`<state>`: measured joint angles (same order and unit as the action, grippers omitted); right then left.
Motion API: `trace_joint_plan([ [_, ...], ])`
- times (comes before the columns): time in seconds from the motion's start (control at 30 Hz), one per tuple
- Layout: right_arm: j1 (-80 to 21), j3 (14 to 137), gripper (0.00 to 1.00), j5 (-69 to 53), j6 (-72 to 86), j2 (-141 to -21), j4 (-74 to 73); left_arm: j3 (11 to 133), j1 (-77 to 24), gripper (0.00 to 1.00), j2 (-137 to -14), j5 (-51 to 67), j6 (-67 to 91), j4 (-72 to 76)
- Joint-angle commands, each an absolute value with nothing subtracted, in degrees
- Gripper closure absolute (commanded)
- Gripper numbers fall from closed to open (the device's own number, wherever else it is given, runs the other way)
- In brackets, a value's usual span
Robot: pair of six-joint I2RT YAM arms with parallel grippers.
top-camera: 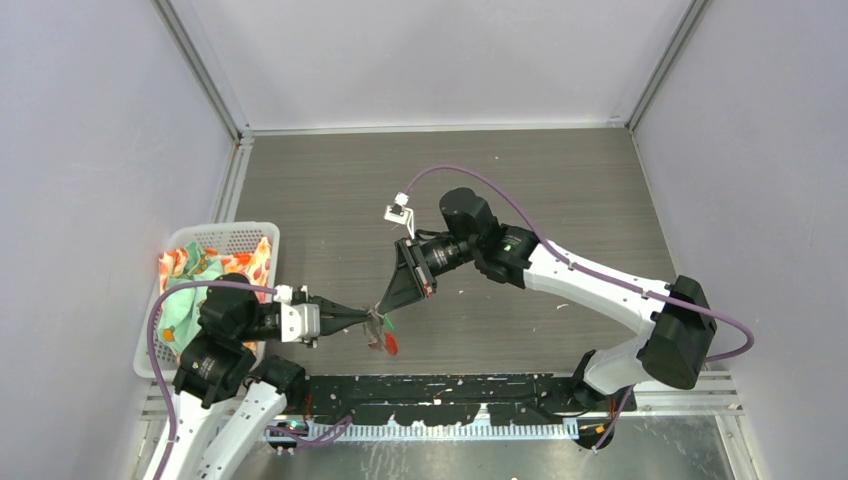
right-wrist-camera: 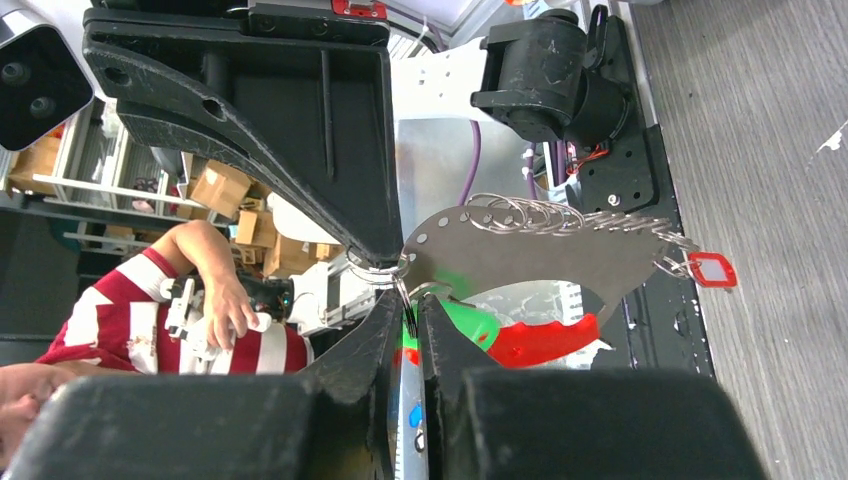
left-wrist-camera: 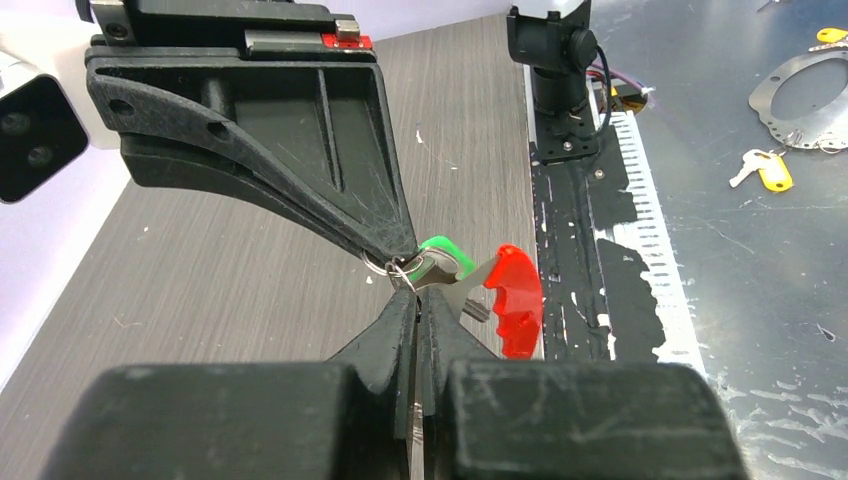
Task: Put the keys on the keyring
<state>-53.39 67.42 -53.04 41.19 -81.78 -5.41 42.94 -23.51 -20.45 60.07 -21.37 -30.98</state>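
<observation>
My left gripper point(top-camera: 368, 318) point(left-wrist-camera: 420, 298) is shut on the thin wire keyring point(left-wrist-camera: 398, 268) point(right-wrist-camera: 385, 270), held well above the table near its front edge. From the ring hang a green-headed key point(left-wrist-camera: 447, 250) point(top-camera: 387, 323) point(right-wrist-camera: 470, 320) and the curved red strip point(left-wrist-camera: 517, 300) point(top-camera: 391, 343) point(right-wrist-camera: 545, 340). My right gripper point(top-camera: 383, 302) point(right-wrist-camera: 411, 300) comes down from the upper right and meets the left one tip to tip. Its jaws stand a hair apart with the ring's wire loose between them. A key with a red-and-white tag cannot be made out at the ring.
A white basket point(top-camera: 240, 232) of coloured cloths sits at the left. The black base strip point(top-camera: 450, 390) runs along the near edge. On the metal bench beyond lie a yellow-tagged key point(left-wrist-camera: 765, 170) and a grey plate point(left-wrist-camera: 800, 90) point(right-wrist-camera: 520, 250) carrying several rings and a red tag point(right-wrist-camera: 710, 268).
</observation>
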Motion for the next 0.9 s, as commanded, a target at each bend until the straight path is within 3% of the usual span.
trace_joint_plan([
  [0.0, -53.1, 66.6, 0.84, -52.0, 42.9, -80.4, -2.4, 45.1, -23.7, 1.00, -19.9, 62.0, -20.2, -26.6],
  [0.13, -53.1, 68.5, 0.81, -51.4, 40.2, -80.1, -6.3, 44.9, -23.7, 1.00, -19.8, 62.0, -19.8, -26.1],
  [0.17, -53.1, 69.2, 0.75, -51.2, 39.2, -80.0, -7.2, 44.9, -23.7, 1.00, -19.8, 62.0, -19.7, -26.2],
  [0.2, -53.1, 70.1, 0.63, -51.1, 37.8, -80.0, -9.6, 45.0, -23.7, 1.00, -19.8, 62.1, -19.8, -26.1],
  [0.37, -52.8, 75.8, 0.40, -46.6, 28.2, -78.0, -21.3, 45.3, -23.7, 1.00, -19.7, 62.8, -19.0, -26.2],
  [0.4, -52.7, 77.3, 0.31, -45.1, 25.6, -77.7, -24.1, 45.3, -23.7, 1.00, -19.6, 63.0, -18.8, -26.2],
  [0.43, -52.7, 78.5, 0.04, -43.7, 23.3, -77.1, -26.6, 45.4, -23.7, 1.00, -19.5, 63.1, -18.6, -26.2],
  [0.47, -52.6, 79.6, 0.01, -42.2, 21.0, -76.5, -28.5, 45.4, -23.7, 1.00, -19.7, 63.3, -18.3, -26.1],
  [0.87, -53.0, 78.7, 0.00, -29.3, 3.7, -67.2, -21.8, 46.0, -23.7, 1.00, -22.6, 64.4, -3.4, -13.6],
])
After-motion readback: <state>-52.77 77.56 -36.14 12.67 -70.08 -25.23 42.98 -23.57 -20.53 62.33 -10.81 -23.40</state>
